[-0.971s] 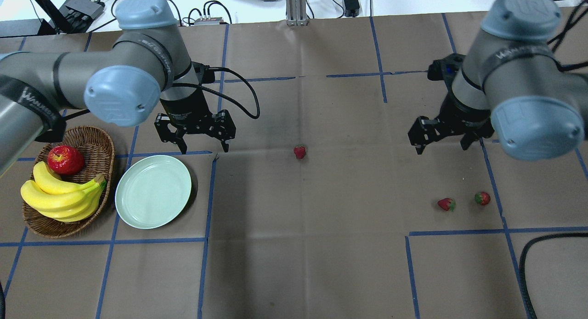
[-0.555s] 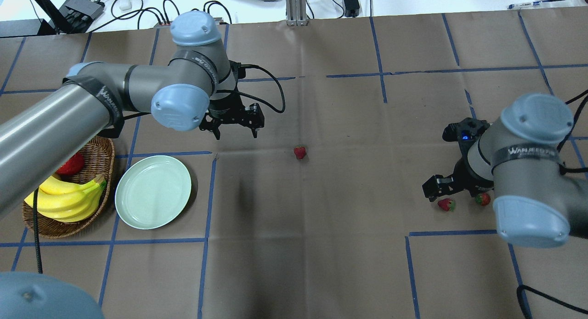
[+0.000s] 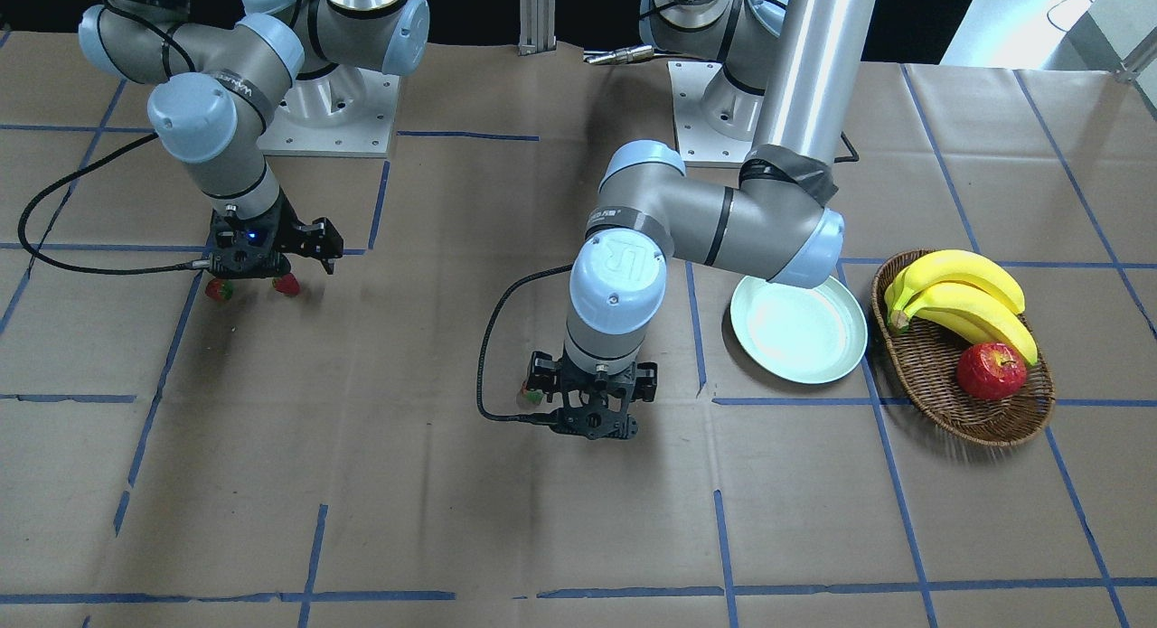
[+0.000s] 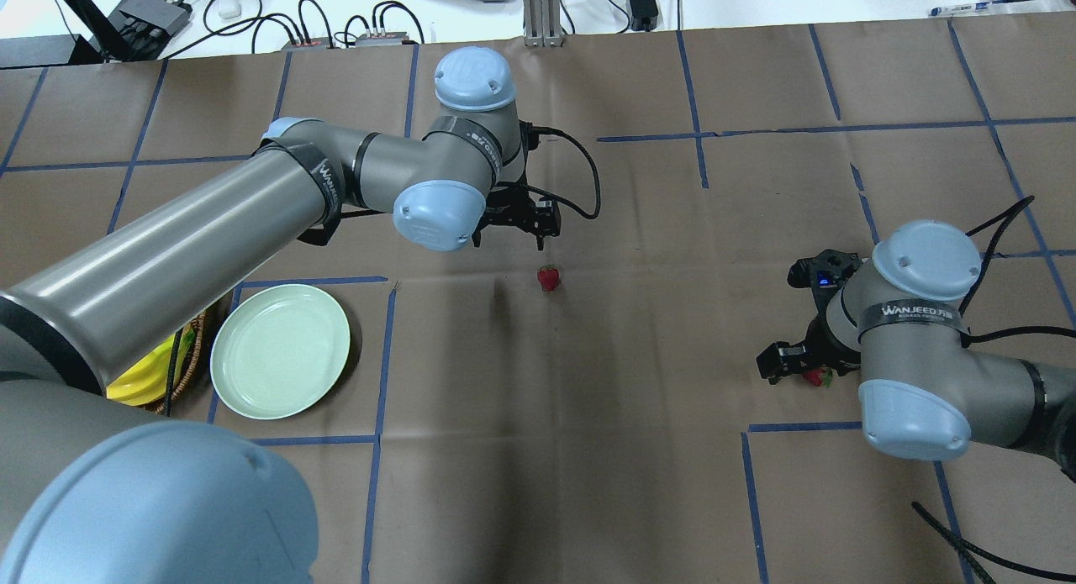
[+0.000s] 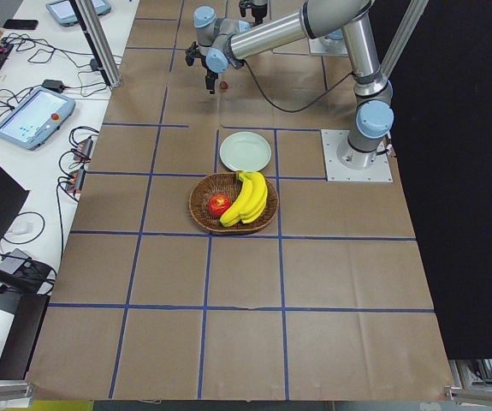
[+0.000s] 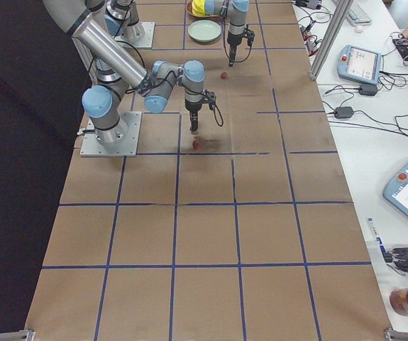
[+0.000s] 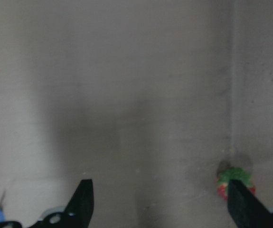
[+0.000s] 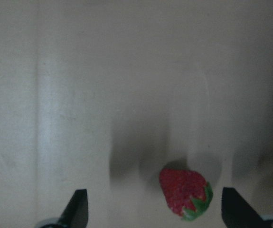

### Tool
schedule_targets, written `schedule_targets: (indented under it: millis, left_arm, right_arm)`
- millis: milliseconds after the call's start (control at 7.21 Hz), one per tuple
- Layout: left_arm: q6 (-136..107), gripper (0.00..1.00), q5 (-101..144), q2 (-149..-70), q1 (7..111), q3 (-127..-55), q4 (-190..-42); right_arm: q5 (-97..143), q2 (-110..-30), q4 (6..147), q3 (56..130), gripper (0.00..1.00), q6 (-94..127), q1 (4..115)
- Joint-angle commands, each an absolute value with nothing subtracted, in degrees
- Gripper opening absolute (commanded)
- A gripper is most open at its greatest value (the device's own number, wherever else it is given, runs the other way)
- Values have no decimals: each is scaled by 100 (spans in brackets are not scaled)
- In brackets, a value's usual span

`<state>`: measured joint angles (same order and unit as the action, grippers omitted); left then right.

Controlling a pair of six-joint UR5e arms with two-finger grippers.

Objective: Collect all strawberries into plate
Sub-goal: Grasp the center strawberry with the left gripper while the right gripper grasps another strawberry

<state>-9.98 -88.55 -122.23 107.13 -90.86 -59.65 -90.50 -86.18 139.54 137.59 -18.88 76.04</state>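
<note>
Now low over the paper-covered table (image 4: pixel 588 483) with both grippers. Left gripper (image 7: pixel 159 186): jaws spread wide, gripping nothing. First strawberry (image 7: pixel 235 183) right against the inner edge of the finger at the wrist view's right, partly hidden behind its tip — touching or just clear, cannot tell. Bare brown paper across the rest of that gap. Seen from overhead, lying just beyond one fingertip rather than centred between the two.

Right gripper (image 8: pixel 155 202): jaws likewise wide apart, closed on nothing. Second strawberry (image 8: pixel 184 192) flat on the paper inside the gap, nearer the finger at the wrist view's right, clear of both fingers, green cap turned toward that finger. Third strawberry (image 3: pixel 217 290) just outside those jaws, beside the gripper body in the front-facing view.

Plate (image 4: pixel 280 351) well apart from both pairs of jaws — off to the side of the left gripper, far across the table from the right one. Just beside the plate, on the side away from the jaws, a wicker basket (image 3: pixel 931 384) with bananas (image 3: pixel 967 294) and a red apple (image 3: pixel 992 370).
</note>
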Motion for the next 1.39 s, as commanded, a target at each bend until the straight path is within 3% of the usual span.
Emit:
schedule_targets:
  millis: [0, 139, 277, 555, 694, 832, 1110, 1249]
  left_arm:
    - [-1011, 100, -8772, -12313, 10845, -9158, -5941]
    - [-1019, 100, -8589, -12305, 10846, -9176, -5941]
    - [-1020, 100, -8570, -12305, 10854, -9193, -5976]
    - [-1124, 99, -8360, -12313, 10854, -9220, -5985]
    - [-1134, 95, -8324, -12322, 10854, -9220, -5994]
    - [-1134, 83, -8323, -12383, 10854, -9220, -5985]
    - [-1134, 77, -8315, -12428, 10854, -9220, -5977]
    - [-1151, 50, -8271, -12428, 10854, -9220, -5994]
  right_arm:
    - [-9227, -8499, 14098, 13764, 100, -1890, 7594]
    - [-9298, -8508, 14072, 13764, 97, -1881, 7594]
    - [-9299, -8508, 13958, 13764, 86, -1872, 7576]
    - [-9299, -8517, 13817, 13755, 37, -1820, 7576]
    - [-9273, -8525, 13825, 13755, 18, -1802, 7576]
    - [-9264, -8534, 13825, 13737, 8, -1802, 7576]
    - [-9237, -8560, 13817, 13511, 6, -1784, 7585]
    - [-9237, -8569, 13651, 13309, 6, -1749, 7594]
